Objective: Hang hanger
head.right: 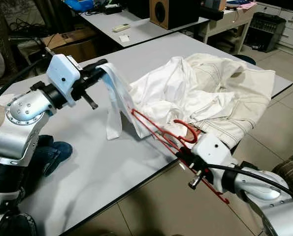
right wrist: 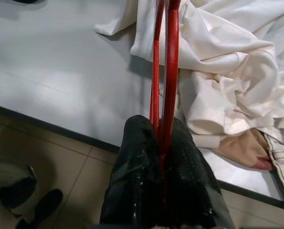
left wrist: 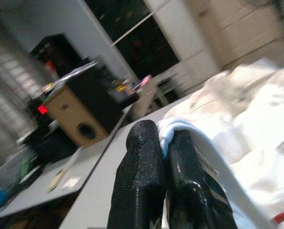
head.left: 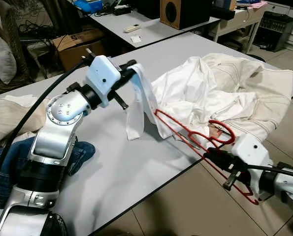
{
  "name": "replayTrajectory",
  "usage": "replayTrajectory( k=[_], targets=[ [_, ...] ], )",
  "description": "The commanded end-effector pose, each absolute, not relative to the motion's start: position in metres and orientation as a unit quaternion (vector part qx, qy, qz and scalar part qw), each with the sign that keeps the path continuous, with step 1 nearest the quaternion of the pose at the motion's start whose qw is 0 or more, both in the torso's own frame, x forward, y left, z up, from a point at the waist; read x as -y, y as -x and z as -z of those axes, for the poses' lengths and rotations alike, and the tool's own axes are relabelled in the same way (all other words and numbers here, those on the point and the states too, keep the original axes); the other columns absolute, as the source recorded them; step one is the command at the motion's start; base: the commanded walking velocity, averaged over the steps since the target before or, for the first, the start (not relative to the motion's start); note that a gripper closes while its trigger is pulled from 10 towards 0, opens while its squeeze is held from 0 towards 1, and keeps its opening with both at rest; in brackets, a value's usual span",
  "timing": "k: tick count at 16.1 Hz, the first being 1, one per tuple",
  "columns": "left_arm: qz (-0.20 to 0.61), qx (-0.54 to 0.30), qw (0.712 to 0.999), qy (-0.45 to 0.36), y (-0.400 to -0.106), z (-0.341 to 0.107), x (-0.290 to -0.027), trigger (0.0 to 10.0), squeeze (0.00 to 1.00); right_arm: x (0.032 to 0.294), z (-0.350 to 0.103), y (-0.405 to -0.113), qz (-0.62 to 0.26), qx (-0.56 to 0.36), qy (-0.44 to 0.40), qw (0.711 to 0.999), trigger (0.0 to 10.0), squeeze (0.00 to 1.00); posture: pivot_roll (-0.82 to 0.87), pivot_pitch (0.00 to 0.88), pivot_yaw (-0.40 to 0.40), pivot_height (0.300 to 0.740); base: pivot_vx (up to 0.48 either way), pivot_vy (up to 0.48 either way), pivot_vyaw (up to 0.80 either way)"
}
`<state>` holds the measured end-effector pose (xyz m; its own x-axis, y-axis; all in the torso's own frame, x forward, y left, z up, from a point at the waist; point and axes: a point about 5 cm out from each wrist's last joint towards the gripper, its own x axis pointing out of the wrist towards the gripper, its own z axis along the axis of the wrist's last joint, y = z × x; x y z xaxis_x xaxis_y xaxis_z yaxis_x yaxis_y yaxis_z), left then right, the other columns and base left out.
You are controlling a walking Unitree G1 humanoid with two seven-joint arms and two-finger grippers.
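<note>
Presently, scene: a crumpled white cotton garment (head.left: 225, 93) is spread over the far right part of a pale grey table (head.left: 116, 167), with a red wire hanger (head.left: 185, 135) held in front of it.
Left claw: the left claw (head.left: 131, 66) is raised above the table, its two black fingers pressed together on a white strip of the garment's cloth with a light blue edge (head.left: 136, 101), which hangs down from the fingertips to the table top.
Right claw: the right claw (right wrist: 162, 143) is held just off the near edge of the table, over the tiled floor (head.left: 180, 206), and is closed on the hanger near the base of its hook.
Hanger position: one end is in front of the cloth near the hanging strip; the hook is held up above the cloth at the table edge; the other end juts past the table beside the right claw.
Skin-toned patch: something pinkish (right wrist: 244, 150) is seen beneath the cloth by the hook; it is possibly a lining, too unclear to tell.
Surroundings: blue denim fabric (head.left: 80, 152) lies at the near left, and a wooden speaker box (head.left: 178, 12) stands on a farther table.
</note>
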<state>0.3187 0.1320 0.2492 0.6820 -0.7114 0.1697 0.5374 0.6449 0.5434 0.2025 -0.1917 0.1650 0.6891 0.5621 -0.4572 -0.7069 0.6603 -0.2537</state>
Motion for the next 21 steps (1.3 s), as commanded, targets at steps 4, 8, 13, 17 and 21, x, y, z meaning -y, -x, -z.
replayTrajectory(
  k=[4,8,13,17,21],
  targets=[
    [0.399,0.219,0.860,-0.230,-0.309,-0.262,-0.119,0.0,0.00,0.192,-0.163,-0.208,-0.362,-0.191,0.226,0.884,10.0,0.00,-0.19,0.000,0.092,0.740,0.000,0.000,0.00],
    [0.377,0.218,0.871,-0.229,-0.314,-0.265,-0.122,0.0,0.00,0.180,-0.164,-0.208,-0.386,-0.182,0.223,0.876,10.0,0.00,-0.19,0.000,0.087,0.740,0.000,0.000,0.00],
    [0.374,0.233,0.873,-0.209,-0.313,-0.272,-0.122,0.0,0.00,0.188,-0.156,-0.215,-0.310,-0.212,0.202,0.904,10.0,0.00,-0.19,0.000,0.087,0.740,0.000,0.000,0.00],
    [0.341,0.233,0.885,-0.213,-0.318,-0.272,-0.134,0.0,0.00,0.201,-0.150,-0.223,-0.176,-0.206,0.046,0.961,10.0,0.00,-0.20,0.000,0.089,0.740,0.000,0.000,0.00],
    [0.330,0.222,0.889,-0.227,-0.320,-0.267,-0.143,0.0,0.00,0.208,-0.161,-0.226,-0.120,-0.164,-0.078,0.976,10.0,0.00,-0.20,0.000,0.093,0.740,0.000,0.000,0.00]
  ],
)
